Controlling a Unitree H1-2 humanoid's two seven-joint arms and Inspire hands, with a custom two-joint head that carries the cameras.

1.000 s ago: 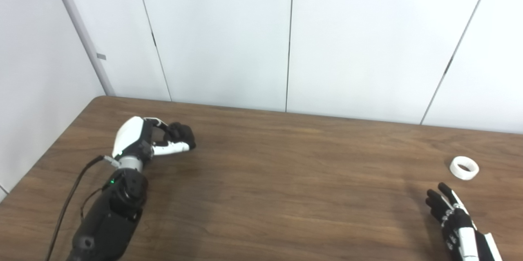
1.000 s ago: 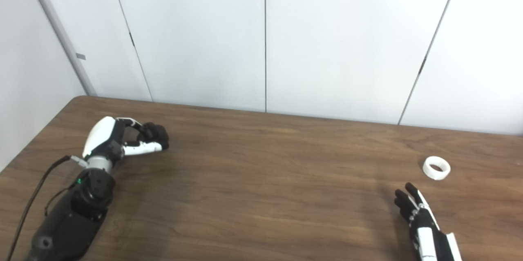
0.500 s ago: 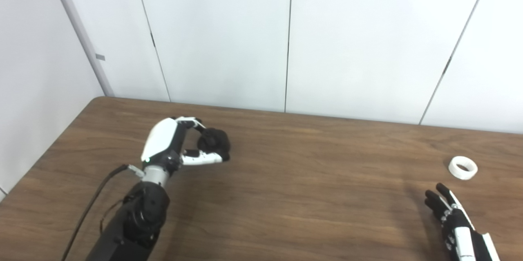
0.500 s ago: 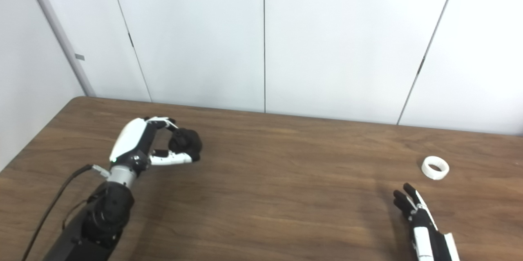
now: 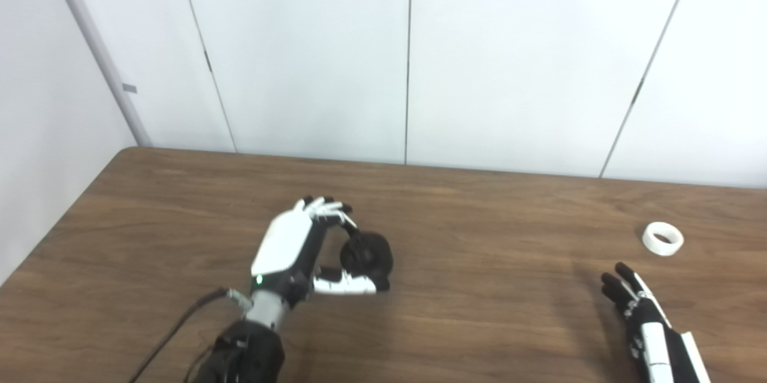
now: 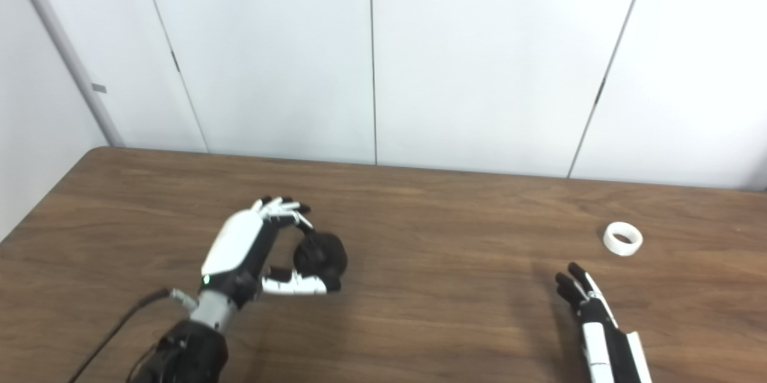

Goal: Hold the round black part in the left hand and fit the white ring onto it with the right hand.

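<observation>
Wooden table [image 5: 479,323] before white wall panels [image 5: 509,59], left hand [image 5: 299,248] clamped on round black part [image 5: 367,253] near table's middle, right hand [image 5: 635,305] fingers apart, empty, near white ring [image 5: 663,238] lying toward right edge.

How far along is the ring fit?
Done: left hand is shut on the round black part, held between fingers and thumb. In hand: right hand is open, short of the white ring, not touching it. Left: grasp the ring off the table, bring it over, fit it on.
</observation>
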